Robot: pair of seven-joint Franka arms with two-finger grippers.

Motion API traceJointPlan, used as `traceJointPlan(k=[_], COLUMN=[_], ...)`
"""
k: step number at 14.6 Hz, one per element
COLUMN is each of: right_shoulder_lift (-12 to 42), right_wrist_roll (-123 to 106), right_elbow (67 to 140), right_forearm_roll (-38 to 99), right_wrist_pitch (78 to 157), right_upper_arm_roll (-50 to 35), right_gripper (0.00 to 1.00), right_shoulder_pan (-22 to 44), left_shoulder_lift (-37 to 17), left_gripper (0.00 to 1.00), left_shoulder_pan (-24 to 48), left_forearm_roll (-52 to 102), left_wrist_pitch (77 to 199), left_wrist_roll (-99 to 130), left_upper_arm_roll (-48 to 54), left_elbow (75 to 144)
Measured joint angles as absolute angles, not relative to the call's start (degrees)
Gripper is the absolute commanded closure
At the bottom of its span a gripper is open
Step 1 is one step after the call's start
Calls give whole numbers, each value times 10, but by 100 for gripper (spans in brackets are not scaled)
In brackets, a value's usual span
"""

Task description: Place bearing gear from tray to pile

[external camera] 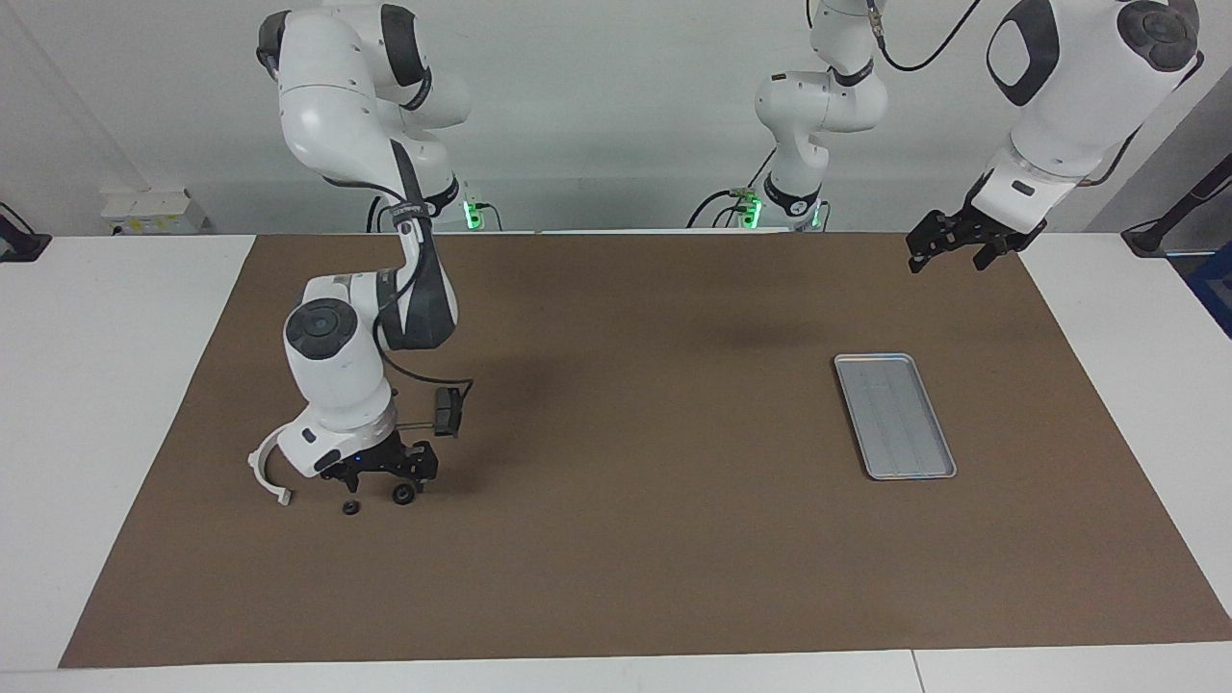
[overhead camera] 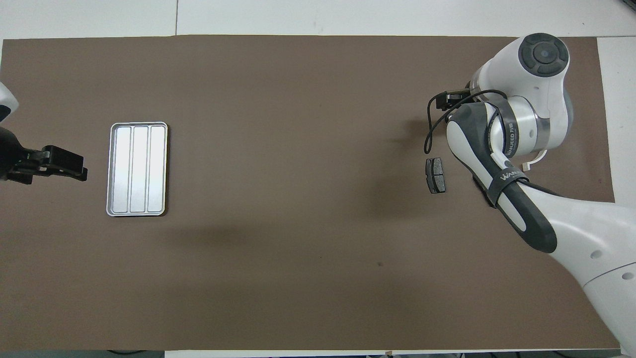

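The silver-grey tray (external camera: pixel 893 416) lies empty at the left arm's end of the mat; it also shows in the overhead view (overhead camera: pixel 136 169). At the right arm's end lies the pile: a white semicircular bracket (external camera: pixel 265 472) and a dark brake-pad plate (external camera: pixel 446 409), which also shows in the overhead view (overhead camera: pixel 436 175). My right gripper (external camera: pixel 385 483) is down at the mat among these. A small dark round bearing gear (external camera: pixel 404 494) sits right at its tip, and a second small dark round part (external camera: pixel 351 507) lies on the mat beside it. In the overhead view the arm hides both. My left gripper (external camera: pixel 948 248) waits, open and empty, raised beside the tray.
The brown mat (external camera: pixel 635 539) covers the table, with white table edge around it. A black cable loops from the right wrist near the brake-pad plate. The right arm's wrist hangs low over the mat near the pile.
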State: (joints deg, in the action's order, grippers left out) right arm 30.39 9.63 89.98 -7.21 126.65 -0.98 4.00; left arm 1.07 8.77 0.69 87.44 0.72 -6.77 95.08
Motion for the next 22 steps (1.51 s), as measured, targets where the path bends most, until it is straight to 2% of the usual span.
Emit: traceJointPlan(k=[3,6,9,14,17,19,22], right_shoulder_lift=[292,252,170,1,-65,-85,-84], right_wrist_roll=[96,96,96,96,96,96,96], right_elbow=[899,896,896,908,917,921,930], right_forearm_roll=[-72,-72,-68,-27,-3,0,0], right_wrist_pitch=[1253,1200,1111,940,869,850,849], right_upper_arm_roll=[-10,-10,-12,-26,-29,-35,-37], right_gripper=[0,0,0,0,0,0,0], right_shoulder_pan=[38,34,26,26,26,26,26], left_shoulder_lift=[11,11,11,11,11,11,11], left_gripper=[0,0,0,0,0,0,0], left_shoulder_pan=[88,88,88,88,88,88,88], left_forearm_roll=[7,7,7,7,7,7,7], left_wrist_pitch=[874,874,874,874,874,874,874], left_wrist_roll=[7,7,7,7,7,7,7], left_upper_arm_roll=[-68,-68,-68,-68,-68,-68,-68], left_elbow=[951,951,951,951,951,951,951])
